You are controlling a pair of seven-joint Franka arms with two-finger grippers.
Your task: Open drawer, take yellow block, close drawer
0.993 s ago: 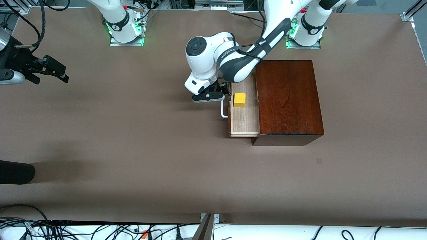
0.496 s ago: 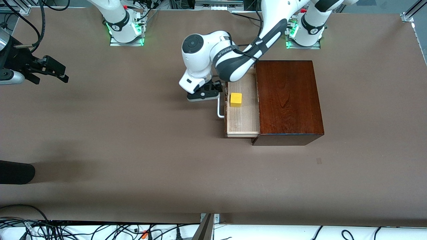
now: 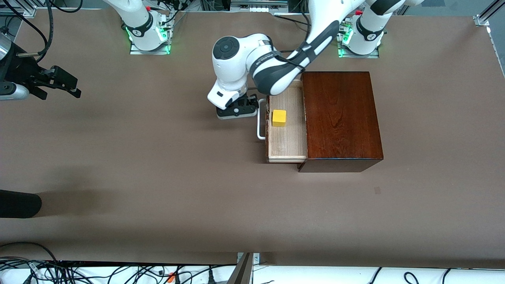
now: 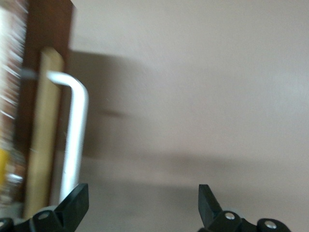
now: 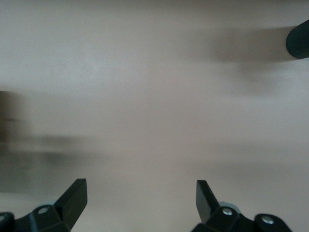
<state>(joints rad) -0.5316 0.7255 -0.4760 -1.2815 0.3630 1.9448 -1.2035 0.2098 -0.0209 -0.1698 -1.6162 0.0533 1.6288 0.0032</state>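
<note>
- Drawer: you see it pulled partway out of the dark wooden box, its pale inside open to view, its white handle facing the right arm's end of the table.
- Yellow block: it sits inside the drawer, close to the drawer front and about midway between the drawer's sides.
- Left gripper: you have it well above the table just beside the handle, not touching it. In the left wrist view its fingers stand apart with nothing between them, and the handle lies off to one side.
- Right gripper: it waits over the right arm's end of the table, well apart from the box, its fingers spread and empty.
</note>
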